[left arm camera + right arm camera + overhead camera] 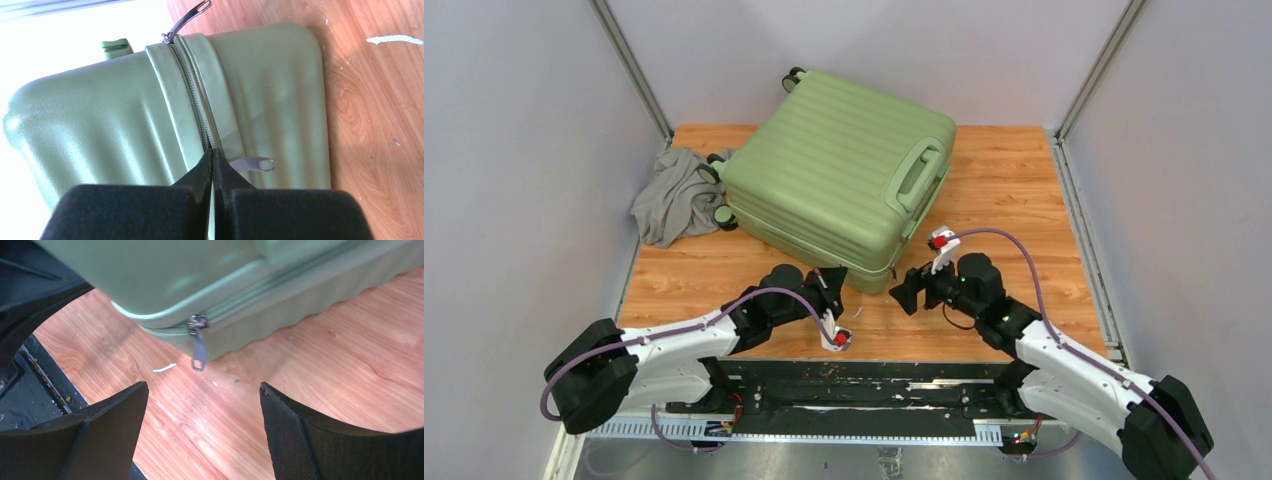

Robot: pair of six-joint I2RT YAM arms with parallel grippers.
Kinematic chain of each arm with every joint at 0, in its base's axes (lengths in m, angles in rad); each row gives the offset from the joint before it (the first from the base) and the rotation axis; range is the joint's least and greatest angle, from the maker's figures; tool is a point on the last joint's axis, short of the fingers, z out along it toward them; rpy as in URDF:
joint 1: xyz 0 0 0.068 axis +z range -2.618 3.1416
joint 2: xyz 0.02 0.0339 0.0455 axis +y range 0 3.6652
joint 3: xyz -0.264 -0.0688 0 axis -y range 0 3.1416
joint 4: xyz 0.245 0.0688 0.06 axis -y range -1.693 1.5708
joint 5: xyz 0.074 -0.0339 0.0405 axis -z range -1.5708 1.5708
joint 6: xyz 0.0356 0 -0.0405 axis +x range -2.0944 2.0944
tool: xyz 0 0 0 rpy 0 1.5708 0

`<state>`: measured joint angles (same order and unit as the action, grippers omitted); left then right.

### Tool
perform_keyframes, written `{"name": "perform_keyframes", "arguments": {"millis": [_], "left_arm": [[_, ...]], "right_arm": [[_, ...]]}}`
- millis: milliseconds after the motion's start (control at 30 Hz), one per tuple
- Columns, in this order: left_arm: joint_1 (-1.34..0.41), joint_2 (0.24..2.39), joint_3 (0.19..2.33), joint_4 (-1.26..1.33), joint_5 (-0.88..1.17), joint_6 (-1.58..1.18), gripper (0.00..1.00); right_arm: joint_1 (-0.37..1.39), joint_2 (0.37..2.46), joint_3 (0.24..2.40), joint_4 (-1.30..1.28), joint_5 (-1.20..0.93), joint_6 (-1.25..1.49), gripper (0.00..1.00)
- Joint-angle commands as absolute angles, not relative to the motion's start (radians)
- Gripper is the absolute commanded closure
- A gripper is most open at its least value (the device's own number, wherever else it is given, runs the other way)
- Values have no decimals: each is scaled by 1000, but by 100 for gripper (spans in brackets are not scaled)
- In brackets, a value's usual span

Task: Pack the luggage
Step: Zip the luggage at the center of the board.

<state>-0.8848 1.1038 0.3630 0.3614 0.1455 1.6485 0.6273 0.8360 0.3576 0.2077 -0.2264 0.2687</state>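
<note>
Luggage (839,175) lid down, zipper (192,85) looks closed; left gripper (213,154) pressed together on it, right gripper (202,390) spread before pull tab (198,350); grey cloth (674,195) left outside.

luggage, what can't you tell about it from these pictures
Contents: in the top view the luggage is closed, so its shell hides the inside.
Left wrist view: whether the left fingers pinch anything on the zipper cannot be made out; their own tips cover that spot.
Right wrist view: the shell is blurred and cut off by the top edge.
</note>
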Motion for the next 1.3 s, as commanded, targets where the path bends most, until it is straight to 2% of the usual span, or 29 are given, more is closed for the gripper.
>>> {"name": "perform_keyframes", "arguments": {"millis": [0, 133, 300, 533, 800, 1067, 1167, 1267], "left_arm": [[-874, 1067, 367, 451, 117, 1634, 100], [-874, 1066, 367, 451, 107, 1622, 100], [-874, 1065, 373, 451, 99, 1606, 100], [-874, 1057, 376, 451, 85, 1599, 100], [-874, 1051, 380, 451, 79, 1592, 100], [-874, 1042, 378, 451, 68, 1592, 100], [-874, 1042, 377, 451, 65, 1591, 100], [-874, 1042, 377, 451, 65, 1594, 100]], "right_arm": [[760, 866, 430, 152, -23, 107, 19], [854, 916, 460, 190, 125, 60, 35], [941, 1033, 526, 187, 340, 28, 46], [1052, 1141, 584, 194, 555, 7, 48], [1097, 1201, 600, 238, 734, 4, 61], [1110, 1253, 595, 276, 819, 31, 69], [1111, 1256, 590, 267, 833, 53, 67], [1111, 1261, 587, 278, 833, 64, 60]]}}
